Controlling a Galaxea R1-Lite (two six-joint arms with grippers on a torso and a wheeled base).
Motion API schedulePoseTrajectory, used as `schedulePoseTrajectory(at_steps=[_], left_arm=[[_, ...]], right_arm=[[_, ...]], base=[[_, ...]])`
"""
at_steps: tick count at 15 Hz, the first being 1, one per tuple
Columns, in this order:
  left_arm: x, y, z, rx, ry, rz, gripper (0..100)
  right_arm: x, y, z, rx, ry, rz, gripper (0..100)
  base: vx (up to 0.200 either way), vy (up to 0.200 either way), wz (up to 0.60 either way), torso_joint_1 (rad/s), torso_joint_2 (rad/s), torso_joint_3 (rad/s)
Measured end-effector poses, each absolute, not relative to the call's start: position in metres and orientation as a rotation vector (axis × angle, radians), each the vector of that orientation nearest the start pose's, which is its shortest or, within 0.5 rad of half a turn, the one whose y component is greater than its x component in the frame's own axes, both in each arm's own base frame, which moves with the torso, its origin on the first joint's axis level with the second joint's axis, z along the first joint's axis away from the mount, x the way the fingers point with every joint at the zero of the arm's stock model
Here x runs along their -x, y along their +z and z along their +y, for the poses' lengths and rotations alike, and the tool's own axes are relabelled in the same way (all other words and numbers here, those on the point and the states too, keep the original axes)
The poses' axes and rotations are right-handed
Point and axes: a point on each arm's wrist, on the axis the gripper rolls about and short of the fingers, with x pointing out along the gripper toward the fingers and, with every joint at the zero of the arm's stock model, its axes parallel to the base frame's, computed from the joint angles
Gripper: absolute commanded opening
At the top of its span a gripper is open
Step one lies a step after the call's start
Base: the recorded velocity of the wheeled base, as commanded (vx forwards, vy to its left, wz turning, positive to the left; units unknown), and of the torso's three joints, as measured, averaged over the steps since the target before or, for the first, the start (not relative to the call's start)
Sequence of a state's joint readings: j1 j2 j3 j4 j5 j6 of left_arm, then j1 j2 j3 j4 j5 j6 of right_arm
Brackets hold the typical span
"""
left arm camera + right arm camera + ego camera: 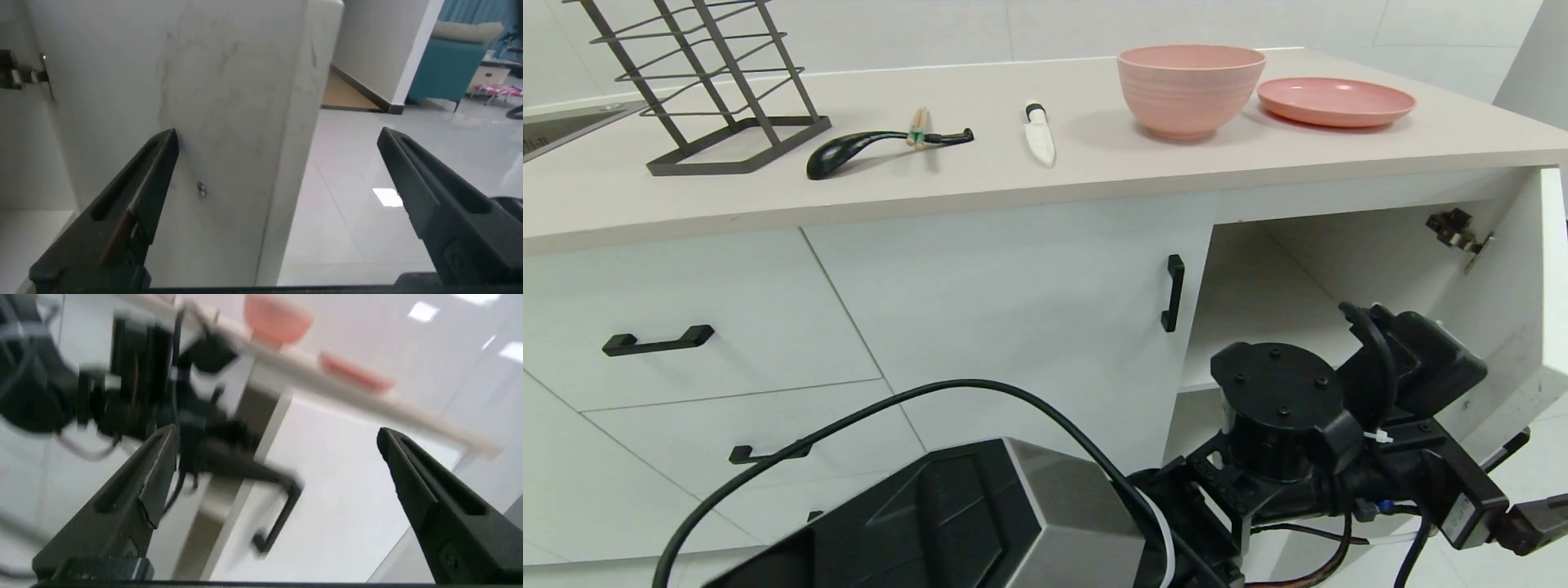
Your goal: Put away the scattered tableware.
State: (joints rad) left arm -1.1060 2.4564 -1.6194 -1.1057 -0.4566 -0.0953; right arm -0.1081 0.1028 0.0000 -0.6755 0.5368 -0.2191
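On the countertop lie a black spoon, chopsticks and a white knife. Further right stand a pink bowl and a pink plate. My left gripper is open, low at the right, with the edge of the open cabinet door between its fingers without touching. In the head view the left gripper sits at the frame's right edge. My right gripper is open and empty, lower down, facing the left arm, bowl and plate.
A black wire rack stands at the counter's left end beside a sink corner. The right cabinet is open, its door swung out with a hinge. Closed drawers with black handles fill the left.
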Motion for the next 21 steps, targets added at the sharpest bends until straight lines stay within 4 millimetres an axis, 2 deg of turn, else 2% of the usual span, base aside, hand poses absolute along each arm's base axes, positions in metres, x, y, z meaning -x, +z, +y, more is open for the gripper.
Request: schedulePoseTrajectory(at_steps=[4, 9, 14, 16, 18, 21], left_arm=[[-0.207, 0.133, -0.468, 0.195, -1.592, -0.262, 100], [-0.181, 0.125, -0.484, 0.211, -1.655, -0.242, 100], [-0.164, 0.108, -0.507, 0.248, -1.681, -0.25, 100], [-0.149, 0.102, -0.522, 0.292, -1.701, -0.266, 100], [-0.124, 0.087, -0.534, 0.31, -1.752, -0.257, 100], [-0.112, 0.079, -0.537, 0.355, -1.801, -0.276, 100]], right_arm=[[0.04, 0.151, 0.016, 0.432, 0.336, -0.718, 100], [0.042, 0.152, 0.016, 0.438, 0.333, -0.735, 100], [0.044, 0.155, 0.016, 0.449, 0.327, -0.772, 100], [0.044, 0.156, 0.016, 0.452, 0.325, -0.776, 100], [0.046, 0.157, 0.017, 0.462, 0.322, -0.8, 100], [0.047, 0.158, 0.017, 0.466, 0.319, -0.811, 100]], base=[[0.0, 0.0, 0.0, 0.0, 0.0, 0.0], [0.0, 0.0, 0.0, 0.0, 0.0, 0.0], [0.0, 0.0, 0.0, 0.0, 0.0, 0.0], [0.0, 0.0, 0.0, 0.0, 0.0, 0.0], [0.0, 0.0, 0.0, 0.0, 0.0, 0.0], [0.0, 0.0, 0.0, 0.0, 0.0, 0.0]])
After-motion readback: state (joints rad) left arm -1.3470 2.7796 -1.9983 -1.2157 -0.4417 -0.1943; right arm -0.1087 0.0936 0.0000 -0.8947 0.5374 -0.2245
